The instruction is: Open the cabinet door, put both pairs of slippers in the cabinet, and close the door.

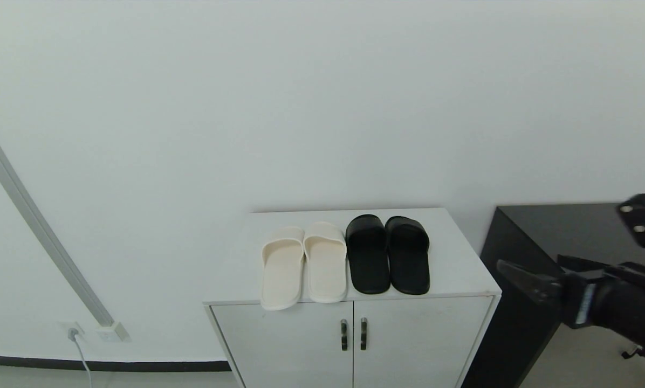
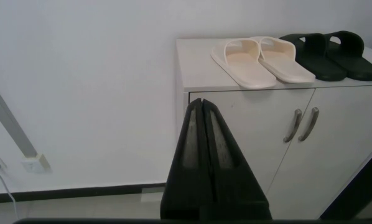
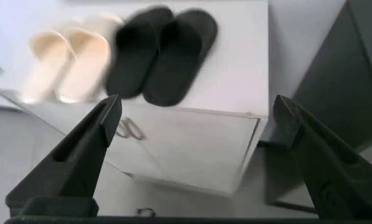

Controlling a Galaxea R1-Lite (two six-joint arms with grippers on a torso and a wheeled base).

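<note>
Two grippers are apart from the cabinet (image 1: 462, 264), neither touching it. Our right gripper (image 3: 195, 107) hangs off the cabinet's right side with its fingers spread wide, which we read as readiness for a grasp. Our left gripper (image 2: 202, 106) is clenched on nothing, low and off to the cabinet's left. Both doors (image 1: 285, 339) are closed, with their handles (image 1: 353, 334) side by side at the centre seam. On top, the cream slippers (image 1: 303, 264) and black slippers (image 1: 388, 253) lie paired, heels forward, within reach from the front. One cream heel juts a little past the front edge. Just beside the cabinet on the right stands a black table (image 1: 543, 226).
</note>
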